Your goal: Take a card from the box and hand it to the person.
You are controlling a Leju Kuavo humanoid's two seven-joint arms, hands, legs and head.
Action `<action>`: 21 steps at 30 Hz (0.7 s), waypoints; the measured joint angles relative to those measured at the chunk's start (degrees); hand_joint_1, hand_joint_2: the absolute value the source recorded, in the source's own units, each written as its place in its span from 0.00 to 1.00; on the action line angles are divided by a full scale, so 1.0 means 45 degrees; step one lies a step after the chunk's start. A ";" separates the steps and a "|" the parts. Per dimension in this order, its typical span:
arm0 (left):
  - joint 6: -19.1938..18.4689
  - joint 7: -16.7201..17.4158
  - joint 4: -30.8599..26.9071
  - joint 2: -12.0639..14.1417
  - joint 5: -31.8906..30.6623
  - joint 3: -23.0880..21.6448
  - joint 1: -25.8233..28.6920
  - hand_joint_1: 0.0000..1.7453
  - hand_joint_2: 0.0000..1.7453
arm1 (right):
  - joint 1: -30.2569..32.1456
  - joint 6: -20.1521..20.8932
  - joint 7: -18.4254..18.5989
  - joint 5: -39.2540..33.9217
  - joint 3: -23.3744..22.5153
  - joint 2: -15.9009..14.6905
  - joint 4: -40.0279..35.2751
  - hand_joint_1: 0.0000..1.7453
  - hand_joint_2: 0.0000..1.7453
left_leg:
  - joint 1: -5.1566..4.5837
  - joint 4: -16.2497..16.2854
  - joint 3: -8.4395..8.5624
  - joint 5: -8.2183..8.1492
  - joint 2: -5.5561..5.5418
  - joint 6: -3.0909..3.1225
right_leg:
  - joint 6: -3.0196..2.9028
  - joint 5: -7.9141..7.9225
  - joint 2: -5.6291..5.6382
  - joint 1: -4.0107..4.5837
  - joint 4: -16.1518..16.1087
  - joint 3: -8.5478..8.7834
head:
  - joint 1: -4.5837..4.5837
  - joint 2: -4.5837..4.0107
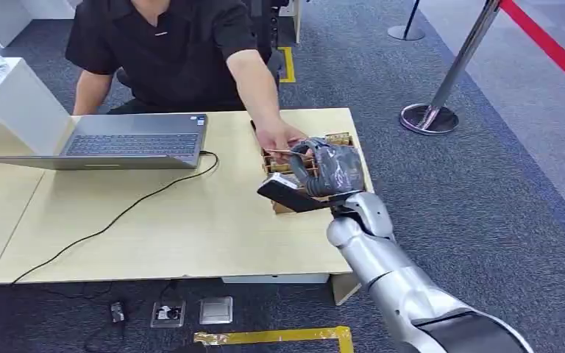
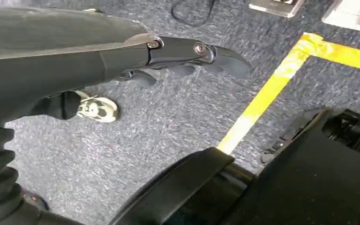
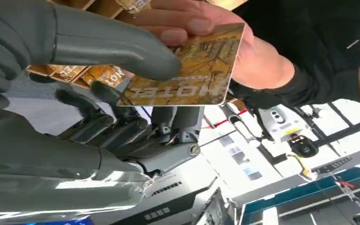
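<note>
Right now the hotel key card (image 3: 187,70) sits between two grips at once: the robot's right hand (image 1: 329,168) pinches it, thick grey thumb (image 3: 117,47) pressed on its printed face and darker fingers (image 3: 122,126) beneath, while the person's hand (image 3: 225,47) has taken hold of the far edge. Card raised just above the card box (image 1: 338,140), near the table's right end.

Step in hand, as I judge it: the release. Doing it well means easing the thumb off only once the person's grip is plainly firm, then lifting the fingers apart without dragging the card sideways. Pulling the arm back while the thumb presses would tug or bend the card; letting go too soon could drop it into the box among the other cards (image 3: 79,72).

Left hand (image 2: 187,56) hangs low beside the body over carpet, fingers stretched out and holding nothing.

Surface: pale wooden table (image 1: 191,228), smooth. An open grey laptop (image 1: 118,143) stands well apart to the left, its black cable (image 1: 118,217) trailing across the top and off the front edge.

Room: grey carpet, yellow floor tape (image 1: 279,337), floor socket plates (image 1: 215,309), a chrome stanchion (image 1: 441,88) with red belt (image 1: 552,48) beyond the table. Person seated opposite in a black shirt (image 1: 169,51).
</note>
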 joint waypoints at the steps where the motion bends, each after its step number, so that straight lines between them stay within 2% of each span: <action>1: 0.0049 -0.0029 0.0000 -0.0005 0.0000 0.0000 0.0004 0.00 0.00 | 0.0018 0.0000 -0.0097 0.0000 -0.0098 -0.0019 -0.0044 0.00 0.00 | 0.0000 0.0001 0.0000 0.0000 0.0000 0.0000 | 0.0000 0.0000 0.0000 0.0000 0.0000 -0.0001 | -0.0005 0.0000; 8: 0.0077 -0.0010 0.0015 0.0010 -0.0088 0.0039 0.0174 0.00 0.00 | 0.0249 0.0000 -0.0938 -0.0613 -0.1288 -0.0258 -0.0880 0.00 0.00 | 0.0000 0.0005 -0.0004 0.0000 -0.0001 0.0000 | 0.0000 0.0000 0.0000 0.0000 -0.0002 -0.0006 | -0.0015 0.0000; 13: 0.0082 0.0102 0.0019 0.0015 -0.0121 0.0243 0.0296 0.00 0.00 | 0.0686 -0.0005 -0.1564 -0.1463 -0.2381 -0.0739 -0.1997 0.00 0.00 | -0.0001 0.0013 -0.0011 -0.0001 -0.0004 0.0001 | 0.0001 0.0001 -0.0003 -0.0001 -0.0004 -0.0006 | 0.0010 0.0000; 16: 0.0078 0.0107 0.0024 0.0019 -0.0145 0.0325 0.0317 0.00 0.00 | 0.1034 -0.0005 -0.1796 -0.1394 -0.3097 -0.0986 -0.2776 0.00 0.00 | -0.0001 0.0017 -0.0012 -0.0001 -0.0003 0.0001 | 0.0002 0.0001 -0.0002 -0.0001 -0.0006 -0.0011 | 0.0015 0.0000; 19: 0.0121 0.0107 0.0024 0.0029 -0.0160 0.0408 0.0355 0.00 0.00 | 0.1390 -0.0010 -0.2293 -0.1740 -0.4524 -0.1263 -0.3478 0.00 0.00 | 0.0000 0.0022 -0.0008 -0.0003 -0.0014 0.0003 | 0.0002 0.0000 -0.0014 -0.0001 -0.0015 -0.0013 | -0.0044 0.0000; 21: 0.0189 0.0058 0.0024 0.0034 -0.0160 0.0569 0.0434 0.00 0.00 | 0.1697 -0.0005 -0.2258 -0.2338 -0.5996 -0.1779 -0.3448 0.00 0.00 | 0.0000 0.0023 -0.0017 -0.0003 -0.0072 0.0004 | 0.0007 -0.0003 -0.0064 -0.0001 -0.0022 0.0006 | -0.0083 0.0000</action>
